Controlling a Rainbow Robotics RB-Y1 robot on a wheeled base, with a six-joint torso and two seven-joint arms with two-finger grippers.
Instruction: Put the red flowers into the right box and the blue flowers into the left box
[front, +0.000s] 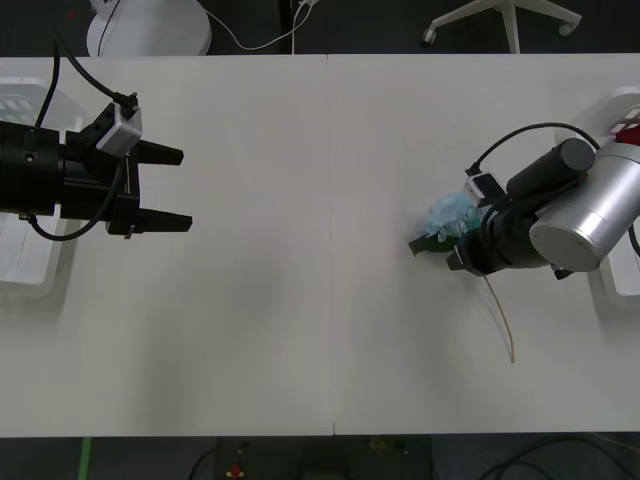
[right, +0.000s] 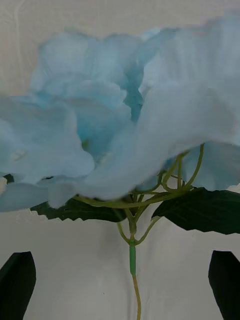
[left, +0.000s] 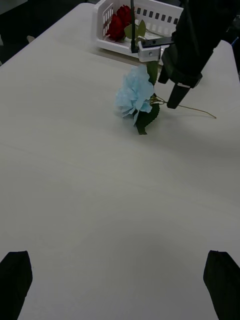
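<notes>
Close under my right wrist camera, the blue flower lies on the white counter, its petals and dark leaves spreading just ahead of my right gripper, whose black fingers stand spread at either side of the thin stem without pinching it. From the front I see that gripper low at the counter's right side, right up against the bloom, with the pale stem trailing back toward me past the arm. My left gripper hangs over the left part of the counter, well apart from the flower, its fingers released and holding nothing. Under that arm, at the left edge, sits the left box; I cannot tell what it holds. Looking across from the left wrist, I see the bloom on the counter with the right gripper down beside it, and farther off, at the far right edge, the right box with the red flowers lying inside it.
</notes>
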